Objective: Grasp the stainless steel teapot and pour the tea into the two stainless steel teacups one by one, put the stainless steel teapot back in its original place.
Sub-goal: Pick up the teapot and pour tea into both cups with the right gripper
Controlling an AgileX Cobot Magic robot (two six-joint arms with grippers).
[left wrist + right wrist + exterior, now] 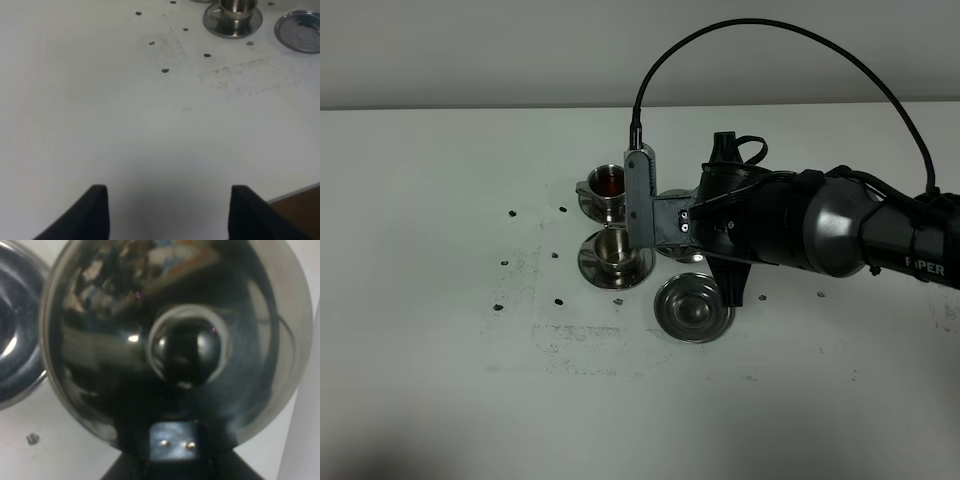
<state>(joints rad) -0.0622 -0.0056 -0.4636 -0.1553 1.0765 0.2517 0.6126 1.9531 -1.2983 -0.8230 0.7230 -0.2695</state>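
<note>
- The right gripper (665, 225), reaching in from the right edge to the centre of the exterior high view, is pressed together on the handle of the stainless steel teapot (170, 315)
- The teapot's domed lid and knob fill the right wrist view; from above, the pot is almost wholly hidden under the right arm (800, 225) and its grey camera bracket (639, 195)
- The round tray (693, 318) lies bare at lower centre, just below the gripper; the wrist view shows its rim beside the pot
- The far teacup (609, 183), upper centre, holds reddish-brown liquid; the bracket covers its right edge
- The near teacup (613, 246) stands on its saucer (610, 275) directly below the far one, its inside showing grey steel; the bracket overlaps its right side too
- A black cable (770, 25) arches over the arm across the top of the frame
- Dark specks (511, 213) dot the white table (440, 330) left of the cups
- The left gripper (167, 215) hangs over bare table, fingers spread with nothing between them, well apart from the near cup and tray at the upper right of its view
</note>
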